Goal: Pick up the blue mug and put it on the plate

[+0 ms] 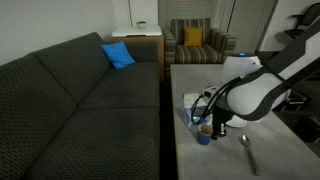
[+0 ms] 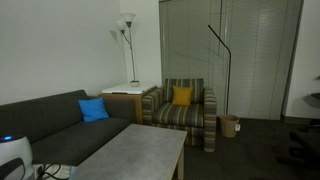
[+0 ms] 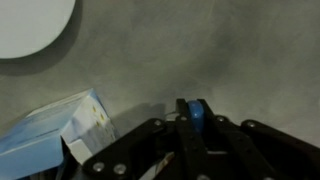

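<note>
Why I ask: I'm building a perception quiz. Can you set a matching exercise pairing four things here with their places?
Things:
1. small blue mug
2. round white plate
3. blue square pillow
4. yellow cushion

Places:
A. on the striped armchair
B. on the dark grey sofa
C. at the fingertips of the black gripper
D. on the grey table, in the wrist view's top-left corner

Pairs: 1-C, 2-D, 3-B, 4-A
</note>
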`<state>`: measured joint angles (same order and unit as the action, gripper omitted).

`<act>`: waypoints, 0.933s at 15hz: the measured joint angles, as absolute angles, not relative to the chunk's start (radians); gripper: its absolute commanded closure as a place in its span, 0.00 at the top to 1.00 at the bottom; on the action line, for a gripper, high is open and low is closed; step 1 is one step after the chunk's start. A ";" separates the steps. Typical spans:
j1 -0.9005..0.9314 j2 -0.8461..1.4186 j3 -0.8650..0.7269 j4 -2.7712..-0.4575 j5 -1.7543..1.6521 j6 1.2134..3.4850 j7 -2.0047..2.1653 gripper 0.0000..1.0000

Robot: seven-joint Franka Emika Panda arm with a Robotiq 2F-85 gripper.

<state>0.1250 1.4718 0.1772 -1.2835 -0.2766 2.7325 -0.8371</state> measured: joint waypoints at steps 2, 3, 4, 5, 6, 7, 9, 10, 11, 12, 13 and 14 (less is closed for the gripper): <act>0.140 1.468 0.163 -1.276 -0.277 2.709 -0.837 0.03; 0.151 1.465 0.150 -1.273 -0.277 2.697 -0.835 0.03; 0.162 1.460 0.136 -1.273 -0.277 2.687 -0.832 0.03; 0.173 1.455 0.120 -1.273 -0.277 2.677 -0.826 0.03; 0.183 1.450 0.105 -1.273 -0.277 2.666 -0.819 0.03; 0.194 1.446 0.089 -1.274 -0.277 2.656 -0.809 0.03; 0.211 1.441 0.061 -1.274 -0.277 2.645 -0.794 0.03; 0.218 1.439 0.049 -1.274 -0.277 2.639 -0.788 0.03; 0.225 1.436 0.038 -1.274 -0.277 2.630 -0.781 0.03; 0.231 1.434 0.027 -1.276 -0.277 2.625 -0.775 0.03; 0.236 1.432 0.018 -1.277 -0.277 2.623 -0.768 0.03; 0.240 1.430 0.011 -1.279 -0.277 2.623 -0.760 0.03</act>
<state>0.2402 1.4301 0.0109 -1.2793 -0.2767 2.6233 -0.7601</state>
